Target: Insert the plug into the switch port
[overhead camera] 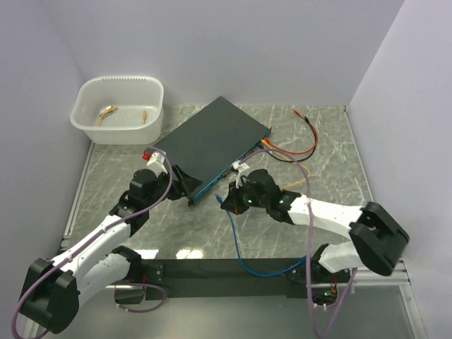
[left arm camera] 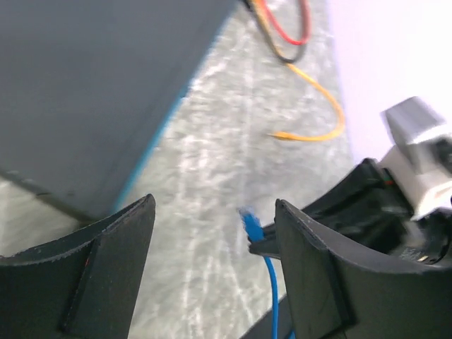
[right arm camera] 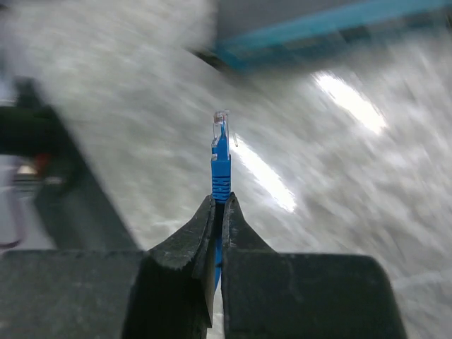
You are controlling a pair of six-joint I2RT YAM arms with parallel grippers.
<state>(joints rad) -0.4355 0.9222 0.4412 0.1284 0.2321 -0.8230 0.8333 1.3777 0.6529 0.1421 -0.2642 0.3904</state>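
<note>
The flat black switch box [overhead camera: 208, 145] lies at the table's middle, its teal-blue face [overhead camera: 227, 171] turned to the near right. That face shows blurred in the right wrist view [right arm camera: 318, 28], and single ports cannot be made out. My right gripper [right arm camera: 217, 201] is shut on the blue cable's boot. The clear-tipped plug [right arm camera: 220, 148] sticks out past the fingertips, a short way off the teal face. In the top view this gripper [overhead camera: 229, 200] is by the box's near end. My left gripper [left arm camera: 214, 203] is open and empty beside the box's near corner [overhead camera: 185, 185], and it sees the plug [left arm camera: 251, 224].
A white tub [overhead camera: 119, 109] with small bits inside stands at the back left. Red, orange and yellow cables [overhead camera: 305, 141] lie at the back right. The blue cable [overhead camera: 244, 258] trails down to the near edge. Grey walls close in left, back and right.
</note>
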